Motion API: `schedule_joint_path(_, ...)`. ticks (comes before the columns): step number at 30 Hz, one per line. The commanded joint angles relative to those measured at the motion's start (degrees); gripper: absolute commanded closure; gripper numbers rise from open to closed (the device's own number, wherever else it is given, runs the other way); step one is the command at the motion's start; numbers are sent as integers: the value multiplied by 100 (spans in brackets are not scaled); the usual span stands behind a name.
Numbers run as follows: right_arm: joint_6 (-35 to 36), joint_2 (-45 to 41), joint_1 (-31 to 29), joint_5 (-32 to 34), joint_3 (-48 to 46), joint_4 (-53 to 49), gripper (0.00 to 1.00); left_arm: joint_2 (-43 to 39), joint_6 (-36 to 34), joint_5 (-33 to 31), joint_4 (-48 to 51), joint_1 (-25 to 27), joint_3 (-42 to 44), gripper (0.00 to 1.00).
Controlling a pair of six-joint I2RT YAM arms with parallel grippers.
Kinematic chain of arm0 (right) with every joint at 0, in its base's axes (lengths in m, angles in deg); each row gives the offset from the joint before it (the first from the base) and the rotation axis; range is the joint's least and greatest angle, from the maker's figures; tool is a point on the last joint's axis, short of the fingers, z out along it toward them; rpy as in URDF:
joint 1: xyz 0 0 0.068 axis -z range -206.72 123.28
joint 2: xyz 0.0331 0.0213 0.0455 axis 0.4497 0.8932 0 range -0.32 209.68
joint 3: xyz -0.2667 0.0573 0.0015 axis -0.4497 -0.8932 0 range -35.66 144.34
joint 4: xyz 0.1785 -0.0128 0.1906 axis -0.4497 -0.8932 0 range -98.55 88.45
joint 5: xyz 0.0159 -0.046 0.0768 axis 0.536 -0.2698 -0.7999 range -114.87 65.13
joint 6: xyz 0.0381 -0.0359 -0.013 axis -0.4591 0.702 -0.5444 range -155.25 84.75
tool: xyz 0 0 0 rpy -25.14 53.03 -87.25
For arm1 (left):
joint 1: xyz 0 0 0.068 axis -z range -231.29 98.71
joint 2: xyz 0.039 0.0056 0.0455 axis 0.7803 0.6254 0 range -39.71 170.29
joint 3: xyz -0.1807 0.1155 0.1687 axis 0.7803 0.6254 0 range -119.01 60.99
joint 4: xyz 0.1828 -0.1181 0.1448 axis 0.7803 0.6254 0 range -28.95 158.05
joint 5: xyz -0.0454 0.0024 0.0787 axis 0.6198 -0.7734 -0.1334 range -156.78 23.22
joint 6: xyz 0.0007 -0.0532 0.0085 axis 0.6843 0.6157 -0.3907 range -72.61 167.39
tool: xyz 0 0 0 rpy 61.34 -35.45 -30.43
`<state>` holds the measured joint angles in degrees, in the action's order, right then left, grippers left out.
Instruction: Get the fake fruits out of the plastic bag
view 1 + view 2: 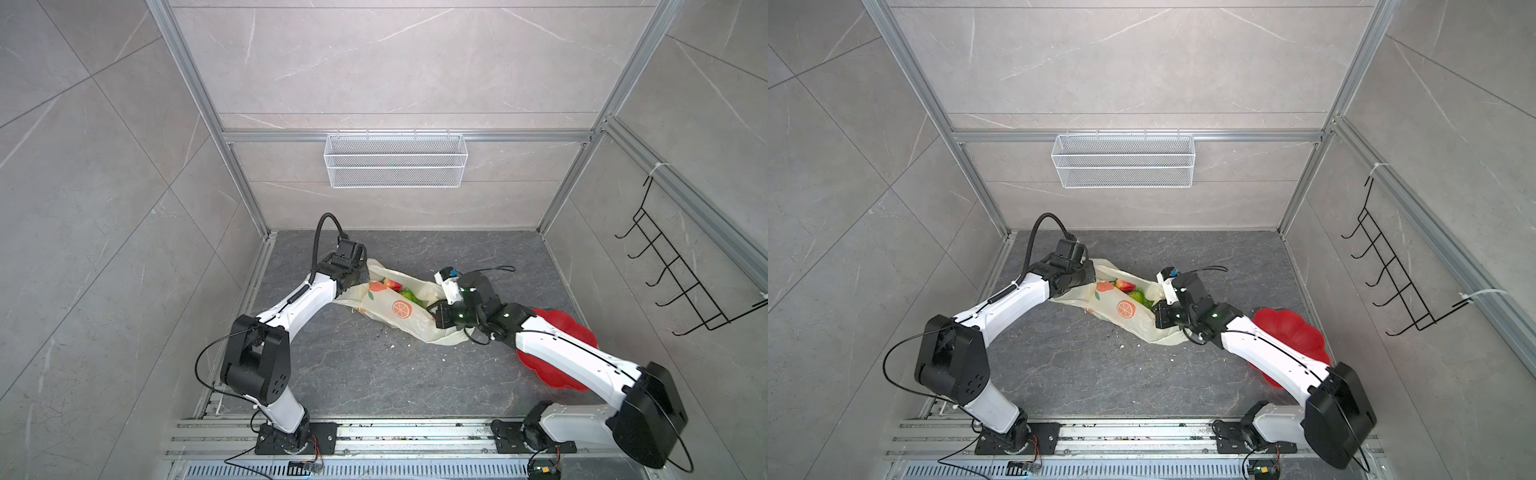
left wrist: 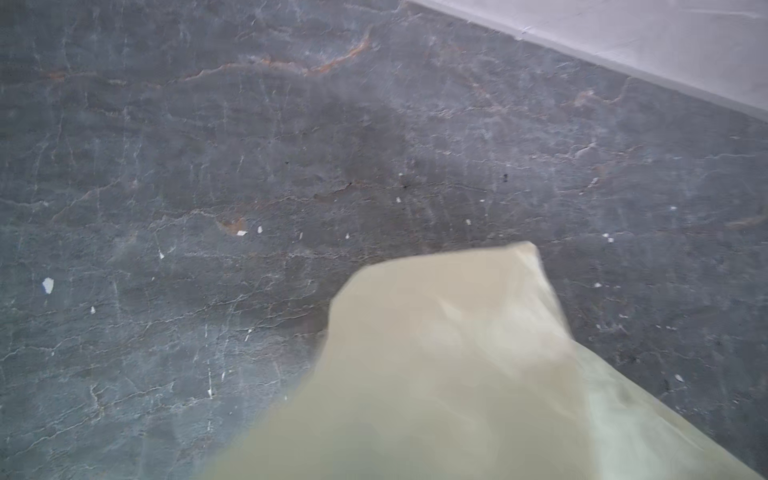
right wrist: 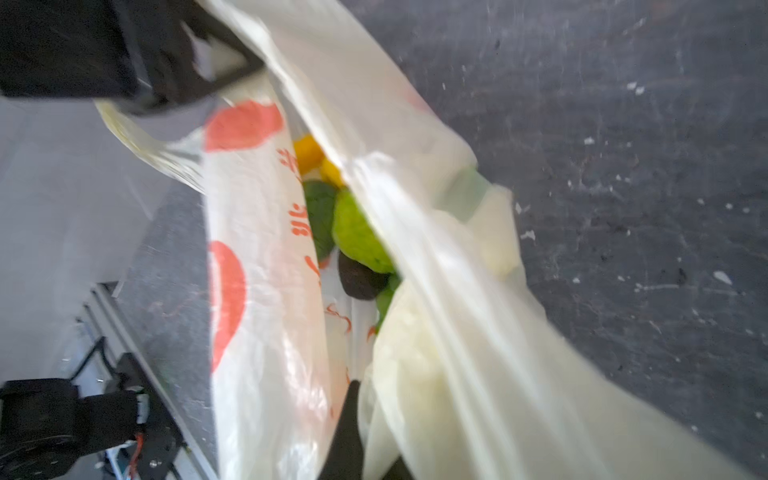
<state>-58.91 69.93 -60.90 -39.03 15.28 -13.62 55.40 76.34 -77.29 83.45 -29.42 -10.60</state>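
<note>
Plastic bag (image 3: 436,332) film is clamped in your closed right gripper (image 1: 435,319); left gripper (image 1: 362,276) clamps the opposite end. Fake fruits (image 3: 357,232) lie straight ahead, between both.

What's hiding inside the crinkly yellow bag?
Inside the plastic bag you can see a bumpy green fruit, a dark avocado, something yellow and, in a top view, a red fruit. The bag's folds cover the rest, so anything deeper is hidden.

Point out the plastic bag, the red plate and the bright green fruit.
plastic bag (image 1: 402,309): a top view, on its orange-slice print.
red plate (image 1: 1292,328): a top view, on its bare inner surface.
bright green fruit (image 3: 359,237): right wrist view, on its bumpy side.
</note>
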Motion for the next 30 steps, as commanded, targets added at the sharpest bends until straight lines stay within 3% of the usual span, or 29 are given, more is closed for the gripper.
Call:
schedule_joint_path(1, -410, -535, 491, -444, -388, 781, 100, -72, 236, 254, -92, -426, 386, 100)
schedule_joint_path(5, -1110, -542, 1273, -560, -835, 1161, 100, -388, 394, 819, -678, -830, 1149, 100)
schedule_joint_path(10, -1939, 185, 2055, -1258, -1246, 1966, 100, -707, 318, 1271, -1004, -858, 1526, 100)
schedule_joint_path(15, -1783, 785, 1482, -1086, -826, 1786, 100, -727, 1, 1331, -1058, -210, 1276, 100)
schedule_joint_path(22, -1186, 926, 717, -697, -204, 1074, 100, -416, -486, 1123, -844, 825, 519, 100)
schedule_joint_path(27, -1032, 528, 740, -1228, -286, 1321, 100, -314, -482, 1073, -811, 836, 424, 100)
schedule_joint_path(30, -1347, 165, 974, -1763, -631, 2015, 100, -279, -303, 892, -612, 604, 426, 100)
